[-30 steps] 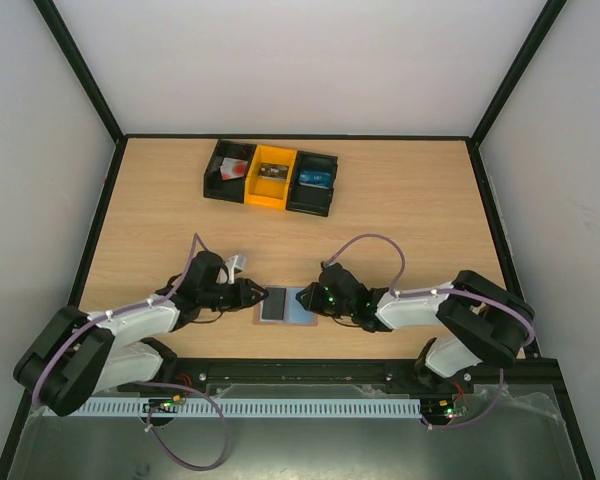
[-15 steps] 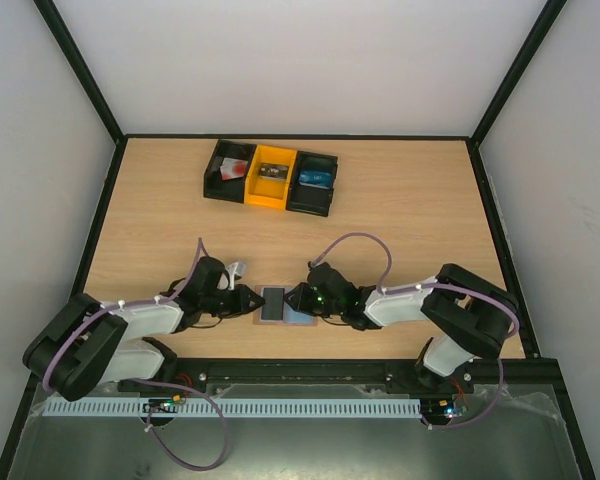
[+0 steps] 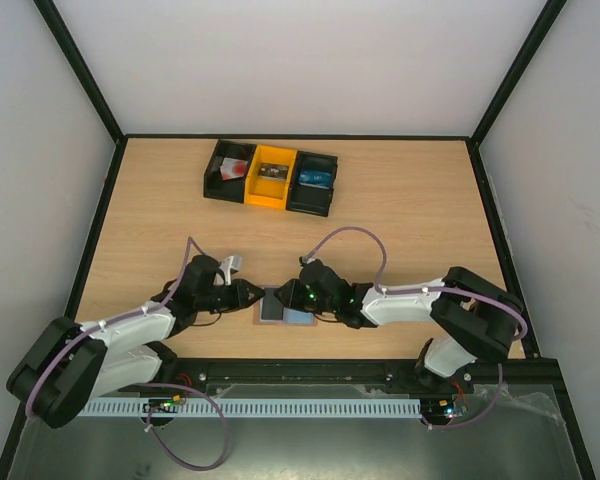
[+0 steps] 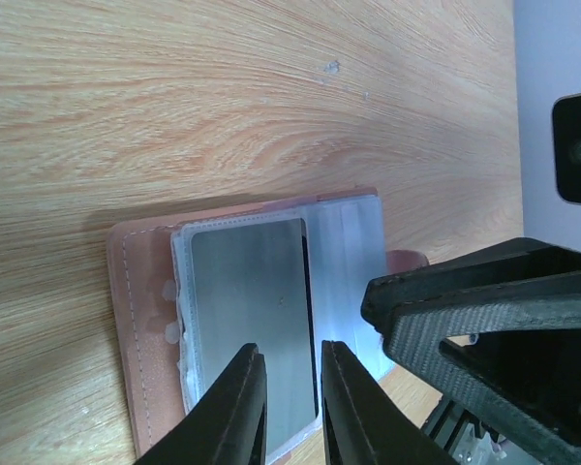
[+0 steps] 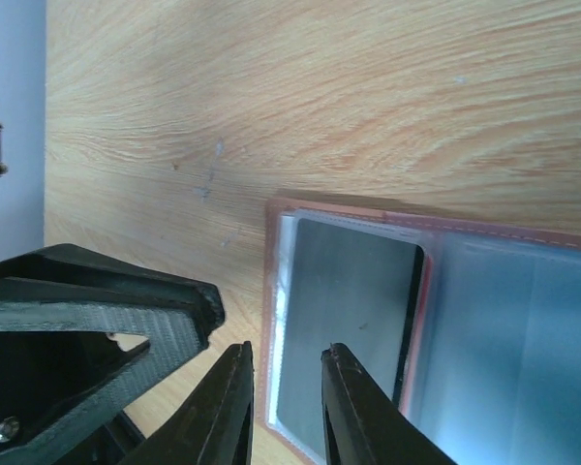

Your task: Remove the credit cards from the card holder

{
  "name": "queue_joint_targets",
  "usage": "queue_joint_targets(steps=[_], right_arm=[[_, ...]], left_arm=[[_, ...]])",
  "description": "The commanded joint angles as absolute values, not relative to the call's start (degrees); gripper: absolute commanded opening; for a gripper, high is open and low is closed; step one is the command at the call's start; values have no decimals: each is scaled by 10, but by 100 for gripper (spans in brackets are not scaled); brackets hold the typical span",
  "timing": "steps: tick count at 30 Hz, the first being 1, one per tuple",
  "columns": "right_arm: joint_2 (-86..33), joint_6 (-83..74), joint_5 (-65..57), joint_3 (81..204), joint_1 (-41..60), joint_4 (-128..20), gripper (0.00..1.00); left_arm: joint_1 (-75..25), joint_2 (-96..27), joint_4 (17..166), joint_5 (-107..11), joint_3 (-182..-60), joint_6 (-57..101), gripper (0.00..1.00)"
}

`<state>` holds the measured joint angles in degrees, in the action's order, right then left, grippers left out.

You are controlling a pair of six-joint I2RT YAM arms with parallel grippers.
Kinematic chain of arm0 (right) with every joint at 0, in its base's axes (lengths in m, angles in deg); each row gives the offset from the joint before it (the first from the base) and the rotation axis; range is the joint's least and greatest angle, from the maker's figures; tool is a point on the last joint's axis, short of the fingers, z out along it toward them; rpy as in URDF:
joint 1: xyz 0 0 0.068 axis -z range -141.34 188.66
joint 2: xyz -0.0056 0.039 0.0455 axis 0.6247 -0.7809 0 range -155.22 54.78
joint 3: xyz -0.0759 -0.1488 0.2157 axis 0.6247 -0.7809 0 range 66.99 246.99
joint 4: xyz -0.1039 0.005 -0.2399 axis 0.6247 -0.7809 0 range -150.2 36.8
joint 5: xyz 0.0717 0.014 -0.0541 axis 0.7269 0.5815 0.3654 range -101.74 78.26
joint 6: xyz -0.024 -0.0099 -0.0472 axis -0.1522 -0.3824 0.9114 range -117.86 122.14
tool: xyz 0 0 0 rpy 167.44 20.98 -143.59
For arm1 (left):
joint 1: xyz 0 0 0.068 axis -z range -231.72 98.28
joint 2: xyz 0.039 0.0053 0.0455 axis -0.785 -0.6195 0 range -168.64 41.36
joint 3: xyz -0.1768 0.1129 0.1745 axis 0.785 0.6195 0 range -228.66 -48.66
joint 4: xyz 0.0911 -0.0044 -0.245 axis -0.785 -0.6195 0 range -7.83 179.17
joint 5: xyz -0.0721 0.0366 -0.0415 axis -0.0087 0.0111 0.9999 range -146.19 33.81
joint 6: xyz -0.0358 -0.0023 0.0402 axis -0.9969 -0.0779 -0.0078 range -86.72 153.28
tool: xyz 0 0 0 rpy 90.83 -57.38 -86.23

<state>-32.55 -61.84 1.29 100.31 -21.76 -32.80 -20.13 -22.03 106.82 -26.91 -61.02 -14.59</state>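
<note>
The card holder point(image 3: 279, 312) lies open and flat near the table's front edge, between my two grippers. In the left wrist view it point(image 4: 136, 320) shows a brown rim and clear pockets, with a dark grey shiny card point(image 4: 247, 300) in one pocket. In the right wrist view the holder point(image 5: 504, 329) shows the same dark card point(image 5: 353, 310) with a reddish sliver along its edge. A pale blue card can be told apart in the other pocket. My left gripper point(image 3: 250, 296) point(image 4: 290, 349) is slightly open and empty over the card's edge. My right gripper point(image 3: 286, 297) point(image 5: 287, 351) is slightly open, straddling the holder's outer rim.
A row of three bins stands at the back: a black one point(image 3: 230, 172), an orange one point(image 3: 271, 177) and a black one point(image 3: 313, 182), each with small items inside. The two grippers' tips are close together over the holder.
My right gripper has moved left, from over the holder's right part toward its middle. My left gripper has stayed at the holder's left edge with small shifts.
</note>
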Motion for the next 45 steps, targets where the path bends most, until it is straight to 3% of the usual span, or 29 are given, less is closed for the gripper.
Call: queue_joint_targets(steps=[1, 10, 22, 28, 37, 45], right_arm=[[-349, -613, 12, 1014, -222, -327, 21], [-362, -609, -5, 1004, -221, -339, 18], [-377, -615, -1, 995, -222, -331, 16], [-370, -616, -11, 990, -221, -337, 14], [-372, -623, -6, 976, -222, -317, 14], [-365, -621, -4, 968, -222, -309, 14]], left_arm=[[-199, -233, 1077, -274, -601, -147, 19], [-198, -310, 1131, -247, -590, -144, 17], [-197, -257, 1086, -279, -590, -147, 4], [-196, -190, 1063, -290, -594, -160, 18], [-195, -243, 1124, -276, -582, -176, 19], [-184, -302, 1147, -290, -579, -168, 6]])
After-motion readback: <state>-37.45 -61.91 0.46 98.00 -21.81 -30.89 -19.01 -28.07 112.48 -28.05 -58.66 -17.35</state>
